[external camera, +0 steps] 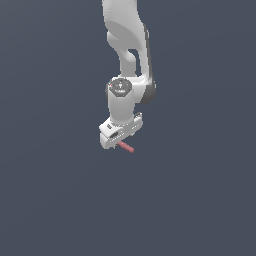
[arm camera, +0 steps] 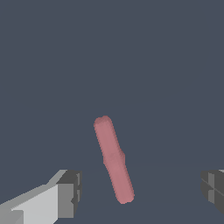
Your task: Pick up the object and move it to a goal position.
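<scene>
While the white two-fingered gripper (arm camera: 138,188) stands spread wide, its dark grey pads (arm camera: 72,186) set well apart on either side with nothing between them touching, the item sits in the gap: one small, thin red-pink cylindrical stick with rounded ends (arm camera: 113,158), lying aslant across the opening on the plain grey-blue surface (external camera: 200,200). Handling, as judged: light, stiff, smooth (liable to roll or twist if pinched off-centre). Recommended hold: mid-length, at the slight bulge, pads closing across the narrow width.
</scene>
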{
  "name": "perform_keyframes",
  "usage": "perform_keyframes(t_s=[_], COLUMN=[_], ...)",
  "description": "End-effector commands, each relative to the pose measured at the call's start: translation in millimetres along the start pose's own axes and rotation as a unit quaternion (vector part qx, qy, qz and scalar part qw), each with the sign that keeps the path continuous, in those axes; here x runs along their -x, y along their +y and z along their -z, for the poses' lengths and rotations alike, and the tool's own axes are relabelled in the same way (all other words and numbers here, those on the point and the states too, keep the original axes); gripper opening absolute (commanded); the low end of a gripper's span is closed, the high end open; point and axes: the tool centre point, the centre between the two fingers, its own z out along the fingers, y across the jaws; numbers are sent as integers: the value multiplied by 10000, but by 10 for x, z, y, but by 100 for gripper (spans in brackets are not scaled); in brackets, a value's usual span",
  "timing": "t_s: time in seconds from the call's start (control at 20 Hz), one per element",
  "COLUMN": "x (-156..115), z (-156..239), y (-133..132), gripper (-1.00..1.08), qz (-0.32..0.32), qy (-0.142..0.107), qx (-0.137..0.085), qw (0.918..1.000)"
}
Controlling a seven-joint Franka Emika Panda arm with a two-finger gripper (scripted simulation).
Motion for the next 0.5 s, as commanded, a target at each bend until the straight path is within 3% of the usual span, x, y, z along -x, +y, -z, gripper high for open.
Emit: perform_keyframes(t_s=[0.0,0.45], x=[36,129], z=[-79,-281], y=[-32,-127], gripper=[100,100], qz=[370,1330], qy=[-10,-25], qx=[-7,-40], qw=[9993,9911])
